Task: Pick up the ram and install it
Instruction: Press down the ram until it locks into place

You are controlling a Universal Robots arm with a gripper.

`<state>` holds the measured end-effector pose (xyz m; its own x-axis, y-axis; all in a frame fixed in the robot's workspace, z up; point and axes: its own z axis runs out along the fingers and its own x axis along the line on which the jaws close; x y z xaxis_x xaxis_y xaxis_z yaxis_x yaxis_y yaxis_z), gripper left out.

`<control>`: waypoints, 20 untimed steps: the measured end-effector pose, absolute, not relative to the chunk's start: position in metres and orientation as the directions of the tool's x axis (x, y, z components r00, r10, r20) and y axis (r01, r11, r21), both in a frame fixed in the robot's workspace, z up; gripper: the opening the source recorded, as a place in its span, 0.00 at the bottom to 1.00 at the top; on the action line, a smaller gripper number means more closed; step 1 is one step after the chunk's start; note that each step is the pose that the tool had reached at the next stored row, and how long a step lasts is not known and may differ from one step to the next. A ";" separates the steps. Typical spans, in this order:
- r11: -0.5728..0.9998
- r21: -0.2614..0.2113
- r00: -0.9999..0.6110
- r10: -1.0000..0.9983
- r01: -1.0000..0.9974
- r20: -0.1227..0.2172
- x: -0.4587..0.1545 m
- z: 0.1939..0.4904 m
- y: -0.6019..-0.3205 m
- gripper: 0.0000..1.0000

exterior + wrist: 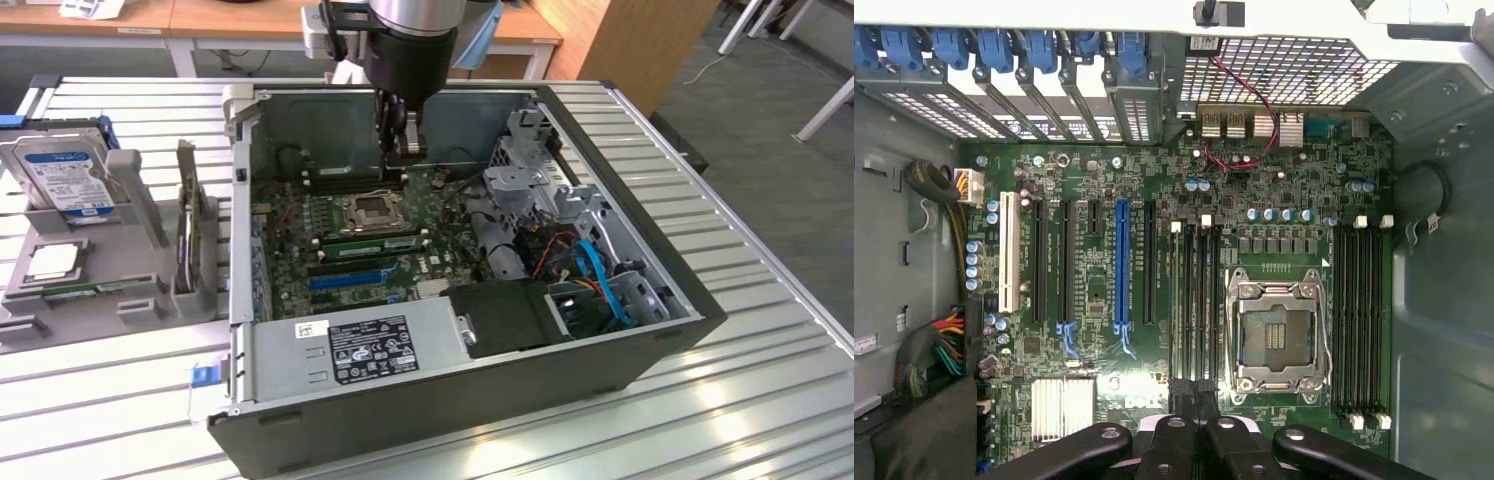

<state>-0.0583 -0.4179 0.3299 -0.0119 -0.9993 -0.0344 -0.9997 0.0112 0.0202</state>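
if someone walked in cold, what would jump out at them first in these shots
The open dark grey computer case lying on the slatted metal table, with its green motherboard exposed. The robot's black tool reaches down into the case, shut, above the memory slots near the square silver processor socket. On the exterior view's left, a blue-labelled hard drive stands in a grey holder.

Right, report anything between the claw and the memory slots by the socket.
Nothing visible does. The shut claw hangs over the black memory slots beside the CPU socket, with only open space between them.
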 end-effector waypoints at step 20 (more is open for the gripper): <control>0.201 0.020 -0.202 -0.979 -0.979 -0.034 -0.058 0.330 -0.418 0.10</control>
